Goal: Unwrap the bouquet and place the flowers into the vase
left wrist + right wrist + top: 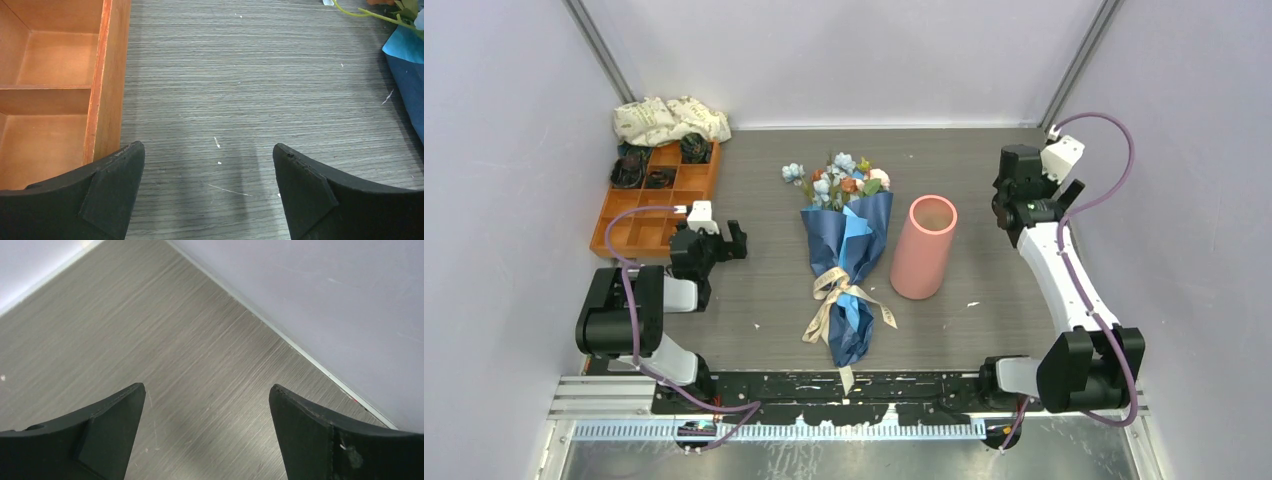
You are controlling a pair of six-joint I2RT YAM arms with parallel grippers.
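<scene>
Looking down from above, we see the bouquet (849,270) lying flat in the middle of the counter (764,300). Its pointed foot is toward the arm bases and its blooms are toward the far wall. The dark and light blue paper (829,235) is wrapped round the stems, and the beige ribbon (836,292) is tied about the narrow part. The flowers (839,182), pale blue, white and orange-brown with green leaves, stick out of the wide end of the wrap. Just to the right of the bouquet stands the vase (923,246), upright and salmon-pink, with a thin strip of counter showing between the two.

The left gripper (207,150) hangs over bare counter between the orange tray (107,75) and the bouquet. Its fingers (110,195) are spread wide with nothing between them. In its wrist view the tray's wall runs down the left side, and a corner of blue paper with a green stem shows at the upper right. The right gripper (207,387) is well apart from the vase, near the far right corner, and points at the seam where the counter meets the wall (325,290). Its fingers (310,435) are likewise wide apart and hold nothing.

At the far left, the tray's back compartments hold dark items (659,165), and a cream patterned cloth (669,120) lies bunched behind it.
</scene>
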